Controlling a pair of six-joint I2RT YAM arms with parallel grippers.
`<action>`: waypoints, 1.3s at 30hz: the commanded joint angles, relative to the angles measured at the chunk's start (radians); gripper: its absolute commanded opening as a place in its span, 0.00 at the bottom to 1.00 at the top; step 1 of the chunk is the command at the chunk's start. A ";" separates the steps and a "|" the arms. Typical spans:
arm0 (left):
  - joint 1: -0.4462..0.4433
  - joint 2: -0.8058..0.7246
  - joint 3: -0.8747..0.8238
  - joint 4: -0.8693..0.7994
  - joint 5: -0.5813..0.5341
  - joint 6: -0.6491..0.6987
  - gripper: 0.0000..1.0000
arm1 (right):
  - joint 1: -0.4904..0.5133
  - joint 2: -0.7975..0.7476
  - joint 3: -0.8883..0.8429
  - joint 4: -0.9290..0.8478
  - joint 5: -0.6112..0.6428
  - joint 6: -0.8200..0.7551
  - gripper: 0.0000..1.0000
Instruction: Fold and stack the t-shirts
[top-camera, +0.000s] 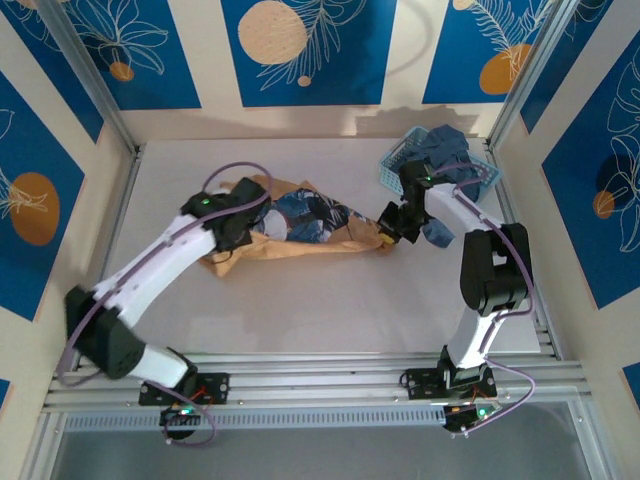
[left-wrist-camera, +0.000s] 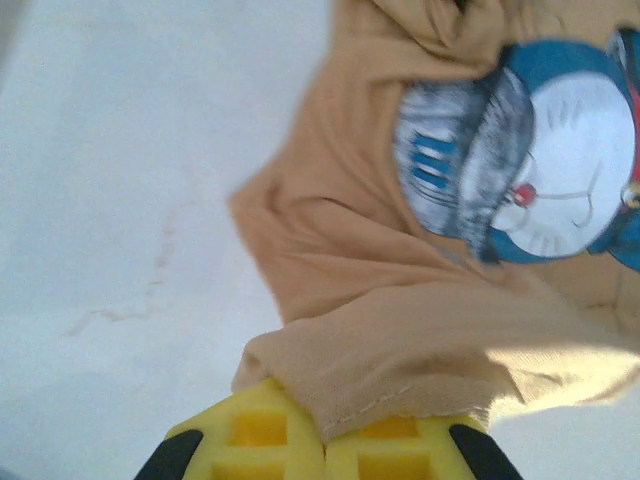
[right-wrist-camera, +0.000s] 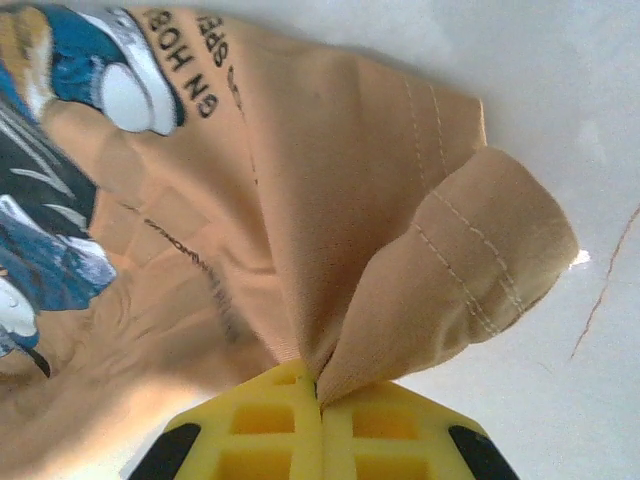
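1. Left gripper (left-wrist-camera: 325, 445): jaws pressed together, pinching a hemmed edge of the tan shirt (left-wrist-camera: 350, 270) at its left end. In the left wrist view I see the cloth wedged between the yellow fingers (left-wrist-camera: 250, 430).

2. The shirt lies mid-table (top-camera: 300, 320), bunched into a long, narrow shape between the two arms. Its print (top-camera: 305, 215) faces up.

3. Right gripper (right-wrist-camera: 320, 395): jaws pressed together, pinching a double-stitched fold at the shirt's right end. I read it as a sleeve cuff or hem corner, but I cannot tell which.

4. Step in hand, as I judge it: spread the shirt flat before folding.
   - I would raise both ends evenly and draw them apart only until the slack leaves the middle.
   - I would then lay the shirt down print-up, without twisting either wrist.

5. Caution: the left bite sits near the cloth's edge, so a sharp pull may strip it free.

6. Caution: the basket (top-camera: 392, 165) holding the blue shirts (top-camera: 445, 150) stands just behind the right arm. I would keep that arm's travel clear of it.
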 joint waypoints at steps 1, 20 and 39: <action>0.021 -0.088 -0.063 -0.155 -0.165 -0.099 0.00 | 0.009 -0.076 0.025 -0.097 -0.007 -0.009 0.00; 0.208 -0.267 -0.161 -0.169 -0.190 -0.112 0.00 | -0.010 -0.322 -0.451 0.000 -0.300 0.067 0.55; 0.208 -0.288 -0.200 -0.116 -0.102 -0.062 0.00 | 0.473 0.171 -0.102 0.060 -0.190 0.161 0.55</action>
